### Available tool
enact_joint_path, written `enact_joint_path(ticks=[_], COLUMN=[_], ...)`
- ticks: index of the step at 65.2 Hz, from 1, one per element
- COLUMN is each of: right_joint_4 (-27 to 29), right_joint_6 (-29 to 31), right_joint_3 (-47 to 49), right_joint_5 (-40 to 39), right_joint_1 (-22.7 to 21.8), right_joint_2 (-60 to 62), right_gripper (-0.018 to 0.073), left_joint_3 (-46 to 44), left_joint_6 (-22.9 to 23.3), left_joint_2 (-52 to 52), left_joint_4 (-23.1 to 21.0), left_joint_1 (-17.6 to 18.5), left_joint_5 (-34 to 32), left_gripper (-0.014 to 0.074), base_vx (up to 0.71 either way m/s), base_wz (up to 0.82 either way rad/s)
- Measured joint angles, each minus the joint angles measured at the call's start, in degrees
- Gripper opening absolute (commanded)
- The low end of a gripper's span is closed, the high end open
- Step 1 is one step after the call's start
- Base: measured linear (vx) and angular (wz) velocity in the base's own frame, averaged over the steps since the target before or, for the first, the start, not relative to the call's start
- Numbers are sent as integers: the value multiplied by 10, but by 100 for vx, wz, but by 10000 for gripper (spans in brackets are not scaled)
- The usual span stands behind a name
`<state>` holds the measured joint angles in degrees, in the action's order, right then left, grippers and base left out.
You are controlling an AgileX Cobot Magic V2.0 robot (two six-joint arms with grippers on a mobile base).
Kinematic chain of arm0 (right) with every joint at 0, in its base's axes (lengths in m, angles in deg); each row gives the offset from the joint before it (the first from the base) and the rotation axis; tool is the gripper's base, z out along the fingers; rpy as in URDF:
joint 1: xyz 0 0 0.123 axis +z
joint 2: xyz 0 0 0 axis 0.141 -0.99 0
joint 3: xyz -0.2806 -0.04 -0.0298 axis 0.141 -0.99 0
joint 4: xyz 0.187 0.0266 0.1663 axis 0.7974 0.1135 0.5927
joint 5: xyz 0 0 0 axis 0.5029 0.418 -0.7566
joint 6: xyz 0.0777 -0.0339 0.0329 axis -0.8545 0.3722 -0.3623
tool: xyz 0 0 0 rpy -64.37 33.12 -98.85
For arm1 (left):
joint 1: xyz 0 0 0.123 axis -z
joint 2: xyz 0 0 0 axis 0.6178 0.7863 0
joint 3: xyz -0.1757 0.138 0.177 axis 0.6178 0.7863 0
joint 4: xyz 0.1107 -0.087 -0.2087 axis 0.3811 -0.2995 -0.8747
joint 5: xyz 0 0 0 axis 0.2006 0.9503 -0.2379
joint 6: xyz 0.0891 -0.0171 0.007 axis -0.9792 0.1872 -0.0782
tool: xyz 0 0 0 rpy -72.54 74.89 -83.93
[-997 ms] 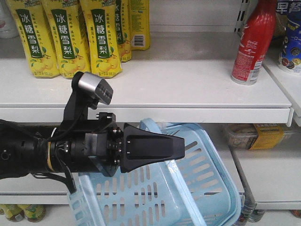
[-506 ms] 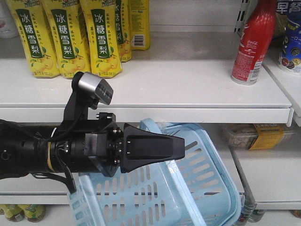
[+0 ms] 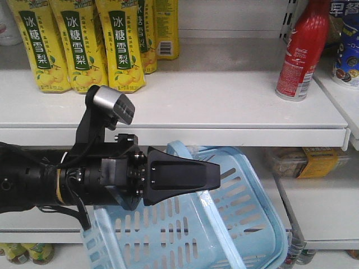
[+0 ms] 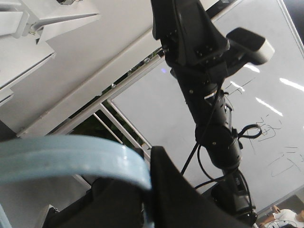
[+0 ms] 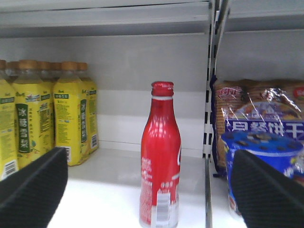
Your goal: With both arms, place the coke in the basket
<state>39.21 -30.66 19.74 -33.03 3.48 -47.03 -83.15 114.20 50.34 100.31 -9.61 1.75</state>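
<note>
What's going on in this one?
A two-armed robot is working at a store shelf. Its left gripper is closed on the handle of the pale blue basket, which hangs tilted below the shelf board. The right gripper is open and aimed at the coke, which stands upright on the shelf, not yet touched.

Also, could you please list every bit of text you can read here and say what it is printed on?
"冰糖雪梨": green labels on the yellow drink bottles.
"Coca-Cola": white script on the red coke bottle.
"早餐": blue snack bag right of the coke; further characters are partly covered.
Coke's small print and barcode: too small to read.
Whiteboard scribbles: illegible.
Basket: no text.
</note>
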Motion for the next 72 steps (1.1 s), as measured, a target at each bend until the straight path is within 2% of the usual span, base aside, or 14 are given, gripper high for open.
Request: enact_joint_path(ticks=[15, 39, 47, 52, 56, 69, 72], right_joint_4=[-35, -40, -40, -40, -39, -28, -26], right_joint_6=[0, 0, 0, 0, 0, 0, 0], right_joint_3=[100, 239, 279, 298, 304, 309, 309], right_joint_5=[-8, -11, -5, 7, 17, 41, 48], right_joint_1=[0, -1, -3, -3, -3, -3, -3], right_joint_2=[-145, -334, -377, -396, -403, -397, -394], right_gripper=[645, 629, 589, 521, 422, -8, -15], left_joint_3=[0, 0, 0, 0, 0, 0, 0], left_joint_6=[0, 0, 0, 0, 0, 0, 0], left_joint_2=[0, 0, 0, 0, 0, 0, 0], left_joint_4=[0, 0, 0, 0, 0, 0, 0], left_joint_1=[0, 0, 0, 0, 0, 0, 0], left_joint_5=[0, 0, 0, 0, 0, 0, 0], left_gripper=[-6, -6, -6, -6, -6, -6, -6], base_vx=[0, 0, 0, 0, 0, 0, 0], base_wz=[0, 0, 0, 0, 0, 0, 0])
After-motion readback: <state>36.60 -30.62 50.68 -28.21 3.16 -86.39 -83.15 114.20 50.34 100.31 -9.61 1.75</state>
